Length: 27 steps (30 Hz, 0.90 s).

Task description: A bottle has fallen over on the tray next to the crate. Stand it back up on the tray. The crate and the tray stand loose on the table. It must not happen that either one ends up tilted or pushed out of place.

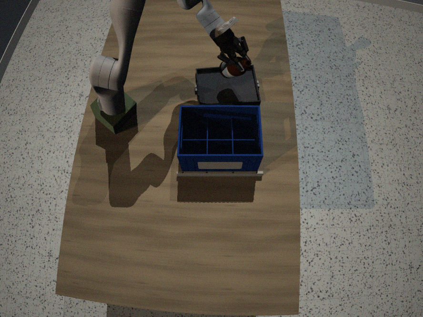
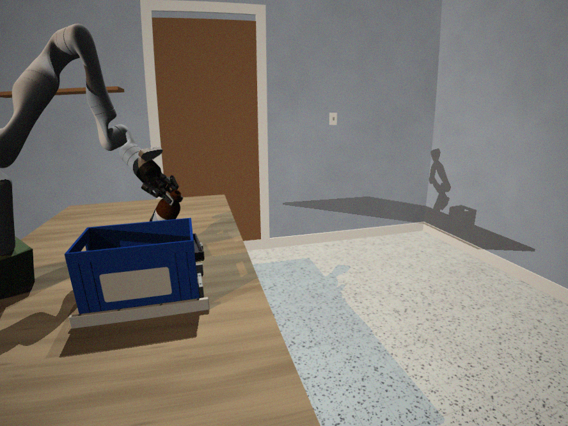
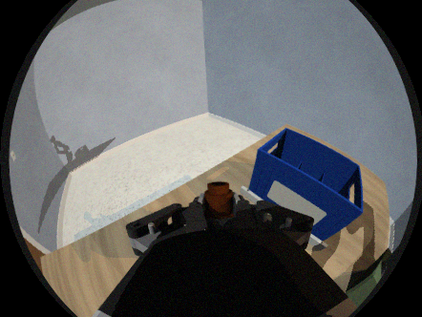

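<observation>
Pale grey rounded arm [image 1: 117, 41] segments; black tool [image 1: 235, 58]; green square base [image 1: 127, 117].

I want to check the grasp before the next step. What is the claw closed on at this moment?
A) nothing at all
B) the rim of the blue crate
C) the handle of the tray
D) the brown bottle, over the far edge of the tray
D: the claw is shut around the brown bottle, tilted over the far edge of the dark tray, away from the blue crate.

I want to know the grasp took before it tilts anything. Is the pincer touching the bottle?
Touching. In the top view the pincer is shut on the brown bottle over the far edge of the tray; the wrist view shows the bottle's neck between the fingers.
</observation>
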Each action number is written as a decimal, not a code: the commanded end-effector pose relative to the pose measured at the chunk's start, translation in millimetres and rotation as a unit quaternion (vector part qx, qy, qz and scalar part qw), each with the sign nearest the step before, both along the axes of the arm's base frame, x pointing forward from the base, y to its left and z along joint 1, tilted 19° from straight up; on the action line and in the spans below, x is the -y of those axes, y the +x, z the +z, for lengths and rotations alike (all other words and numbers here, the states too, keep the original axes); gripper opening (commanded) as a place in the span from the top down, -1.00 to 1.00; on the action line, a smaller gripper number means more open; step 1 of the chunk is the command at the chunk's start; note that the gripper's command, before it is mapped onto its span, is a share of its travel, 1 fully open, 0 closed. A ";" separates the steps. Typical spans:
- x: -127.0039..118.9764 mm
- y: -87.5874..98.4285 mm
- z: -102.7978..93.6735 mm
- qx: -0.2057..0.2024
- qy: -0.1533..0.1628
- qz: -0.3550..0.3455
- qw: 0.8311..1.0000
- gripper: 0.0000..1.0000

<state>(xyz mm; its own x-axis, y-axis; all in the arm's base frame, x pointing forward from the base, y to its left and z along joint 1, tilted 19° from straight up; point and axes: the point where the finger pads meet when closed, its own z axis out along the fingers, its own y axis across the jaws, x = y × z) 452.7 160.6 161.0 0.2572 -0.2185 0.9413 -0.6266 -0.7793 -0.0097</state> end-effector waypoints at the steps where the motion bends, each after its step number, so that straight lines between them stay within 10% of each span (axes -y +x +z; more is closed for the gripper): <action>1: -1.4 1.8 1.7 0.013 -0.011 0.002 1.000 1.00; 27: -2.9 1.4 3.2 0.060 -0.045 0.003 0.997 1.00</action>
<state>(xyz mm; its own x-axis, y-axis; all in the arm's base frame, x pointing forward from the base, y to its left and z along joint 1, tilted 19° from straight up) 452.3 161.2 161.0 0.1566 -0.1395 0.9778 -0.6260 -0.7797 -0.0110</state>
